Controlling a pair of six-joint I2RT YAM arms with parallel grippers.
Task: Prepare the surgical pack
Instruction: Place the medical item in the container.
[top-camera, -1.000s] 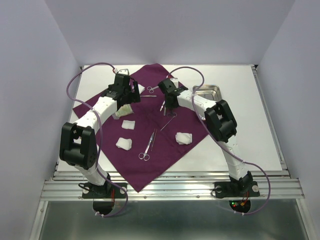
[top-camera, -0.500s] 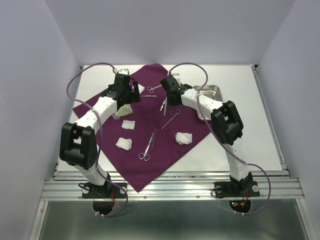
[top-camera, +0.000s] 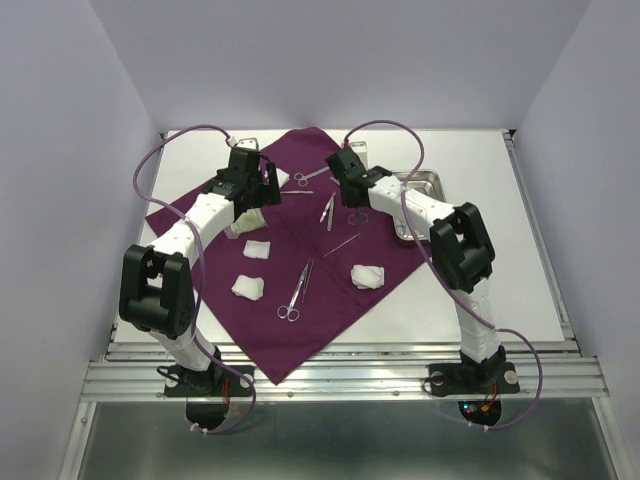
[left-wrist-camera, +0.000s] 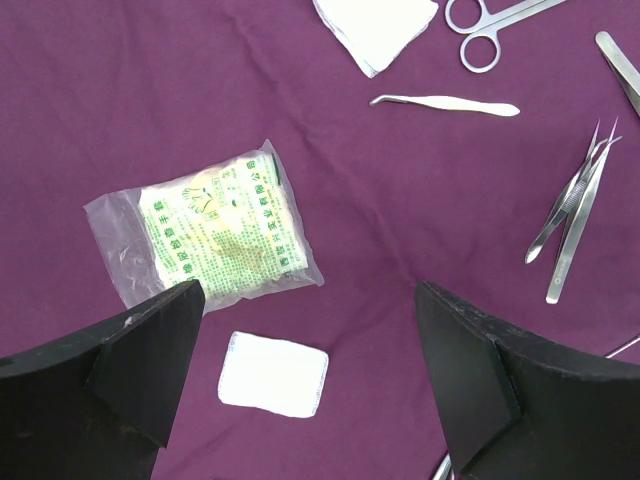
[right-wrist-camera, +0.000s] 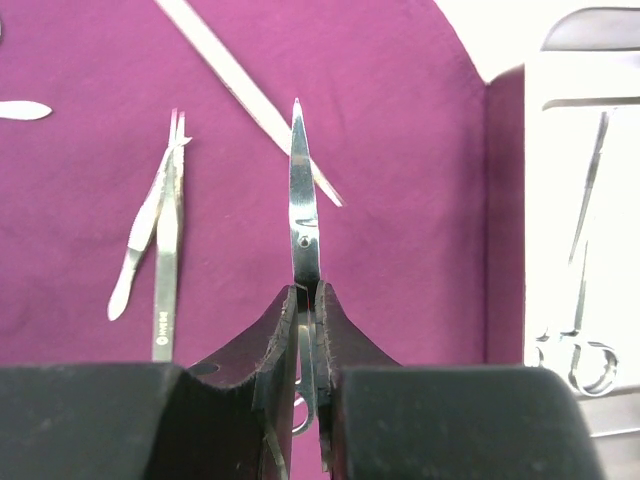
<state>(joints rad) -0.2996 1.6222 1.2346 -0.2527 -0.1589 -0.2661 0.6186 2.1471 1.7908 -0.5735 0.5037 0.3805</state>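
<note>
The deep-purple cloth (top-camera: 300, 320) lies spread as a diamond on the table. My right gripper (right-wrist-camera: 310, 292) is shut on silver scissors (right-wrist-camera: 303, 190), blades pointing ahead, held above the cloth's right part just left of the steel tray (right-wrist-camera: 600, 150). The tray holds one scissor-like instrument (right-wrist-camera: 583, 250). In the top view this gripper (top-camera: 352, 203) is near the tray (top-camera: 427, 180). My left gripper (left-wrist-camera: 310, 330) is open and empty above a flat gauze pad (left-wrist-camera: 273, 373) and a green-printed packet (left-wrist-camera: 215, 235). It hovers over the cloth's back left (top-camera: 252, 188).
On the cloth lie tweezers (right-wrist-camera: 160, 240), a long thin instrument (right-wrist-camera: 250, 100), curved forceps (left-wrist-camera: 445, 103), scissors (top-camera: 297, 290) near the middle and more scissors (top-camera: 308, 177) at the back. White gauze wads (top-camera: 367, 275) (top-camera: 247, 287) (top-camera: 258, 249) lie in front.
My right gripper has moved right and back toward the tray with the scissors in it. The left arm has not moved.
</note>
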